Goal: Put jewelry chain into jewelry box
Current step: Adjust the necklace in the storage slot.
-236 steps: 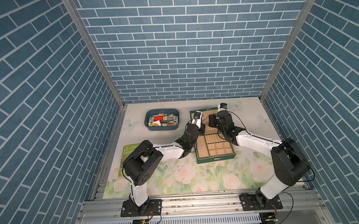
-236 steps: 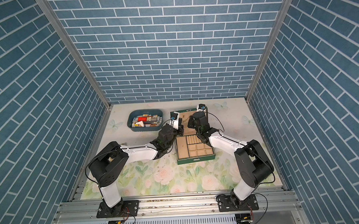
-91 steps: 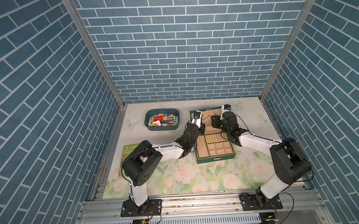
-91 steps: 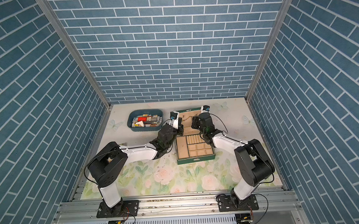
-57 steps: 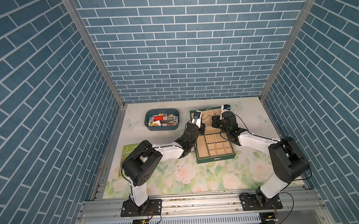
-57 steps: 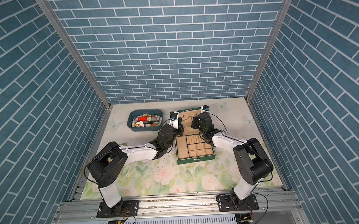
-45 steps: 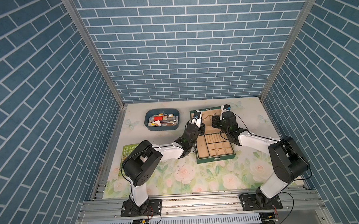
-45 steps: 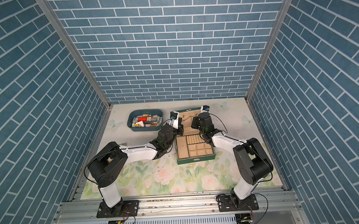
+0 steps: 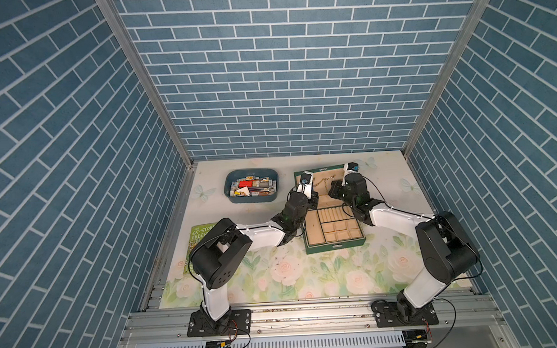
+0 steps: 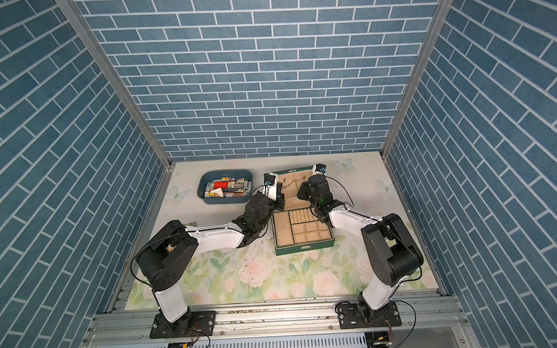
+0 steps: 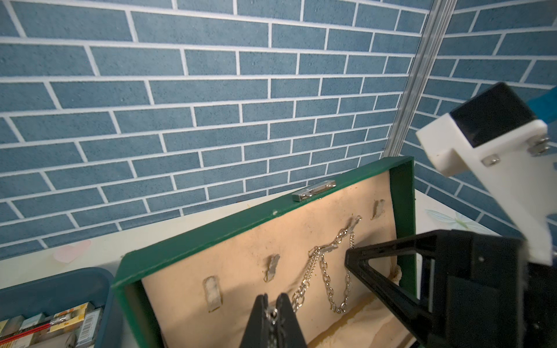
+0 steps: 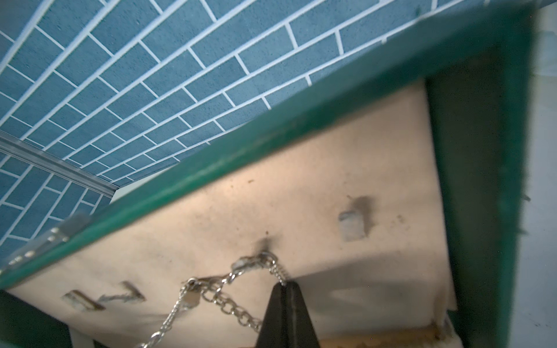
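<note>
- pinching what, the left gripper (image 11: 273, 301)?
- the jewelry chain (image 11: 327, 280). its two black fingers are pressed together on a link near one end, low down in front of the open lid.
- and the right gripper (image 12: 284, 286)?
- pressed together too, nipping the same chain just under its clasp. that is a little below the hook (image 12: 265, 242) where the chain's upper end sits. whether the clasp is truly over that hook i cannot tell.
- so where does the chain lie?
- against the beige lining inside the lid of the jewelry box (image 9: 335, 245), strung between the two grippers, with its middle sagging in a loop. it hangs at the lid, above the tray of ring rolls and square compartments.
- and the box itself?
- open, with the lid standing up and leaning back toward the rear wall. a silver latch (image 11: 313, 191) sits on the lid's top edge, and other small hooks (image 11: 272, 266) dot the lining.
- and around it?
- in both top views the left arm (image 9: 260, 238) reaches in at the box's left and the right arm (image 10: 350, 221) at its right. a blue tub (image 9: 252, 201) of mixed small items stands near the box on its left, apart from it. a green book (image 9: 198, 239) lies partly under the left arm on the floral table cover (image 9: 307, 277).
</note>
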`<act>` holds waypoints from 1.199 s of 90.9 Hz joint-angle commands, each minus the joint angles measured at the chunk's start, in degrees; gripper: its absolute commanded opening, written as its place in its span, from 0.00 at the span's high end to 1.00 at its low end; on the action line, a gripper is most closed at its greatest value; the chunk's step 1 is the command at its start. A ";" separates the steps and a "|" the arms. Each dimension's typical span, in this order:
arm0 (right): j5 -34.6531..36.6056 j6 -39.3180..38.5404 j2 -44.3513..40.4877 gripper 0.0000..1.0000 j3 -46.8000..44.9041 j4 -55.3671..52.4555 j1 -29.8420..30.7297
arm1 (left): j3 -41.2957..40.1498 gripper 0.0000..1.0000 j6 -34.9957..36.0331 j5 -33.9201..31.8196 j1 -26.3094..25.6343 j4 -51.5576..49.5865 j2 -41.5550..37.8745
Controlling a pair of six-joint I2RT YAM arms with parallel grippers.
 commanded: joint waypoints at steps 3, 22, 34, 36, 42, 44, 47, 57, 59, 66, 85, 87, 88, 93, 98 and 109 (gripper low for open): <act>-0.75 -1.76 -2.65 1.00 -1.55 3.11 -0.11 | 0.27 1.00 0.08 0.17 -0.26 -0.38 -1.40; -1.39 -3.39 -6.34 1.00 -3.73 4.71 -0.12 | 0.27 1.00 0.07 -0.05 -0.26 -0.36 -1.72; -1.48 -3.82 -8.12 1.00 -4.98 4.95 -0.11 | 0.22 1.00 0.07 -0.09 -0.26 -0.34 -1.75; -1.55 -3.88 -8.41 1.00 -5.20 5.05 -0.10 | 0.21 1.00 0.03 -0.09 -0.26 -0.33 -1.79; -1.67 -3.99 -9.13 1.00 -5.58 5.41 -0.22 | 0.20 1.00 -0.01 -0.09 -0.26 -0.34 -1.91; -1.80 -4.06 -9.36 1.00 -5.71 5.56 -0.20 | 0.19 1.00 -0.01 -0.13 -0.30 -0.34 -1.91; -1.87 -4.27 -9.74 1.00 -5.82 5.83 -0.20 | 0.18 1.00 -0.01 -0.14 -0.26 -0.39 -1.92; -2.04 -4.61 -10.10 1.00 -5.33 5.79 -0.43 | 0.18 1.00 -0.01 -0.12 -0.26 -0.37 -2.05; -2.11 -4.68 -10.07 1.00 -5.20 5.72 -0.51 | 0.18 1.00 -0.01 -0.10 -0.26 -0.36 -2.01; -2.44 -4.78 -10.06 1.00 -4.81 6.00 -0.54 | 0.10 1.00 -0.10 -0.10 -0.26 -0.41 -2.10; -3.27 -4.65 -10.25 1.00 -4.58 5.99 -0.63 | 0.09 1.00 -0.08 -0.19 -0.26 -0.38 -2.03; -3.36 -4.51 -10.30 1.00 -4.88 6.15 -0.65 | 0.09 1.00 -0.10 -0.25 -0.26 -0.43 -2.01; -3.50 -4.43 -10.35 1.00 -5.05 6.29 -0.60 | 0.09 1.00 -0.10 -0.21 -0.26 -0.43 -2.01; -4.11 -4.00 -10.79 1.00 -6.16 7.17 -0.62 | 0.09 1.00 -0.08 -0.34 -0.26 -0.46 -1.98; -4.70 -3.70 -11.37 1.00 -7.37 8.29 -0.63 | 0.05 1.00 -0.02 -0.33 -0.26 -0.46 -1.85; -6.01 -3.51 -12.50 1.00 -8.74 10.30 -0.62 | 0.00 1.00 -0.01 -0.36 -0.26 -0.51 -1.90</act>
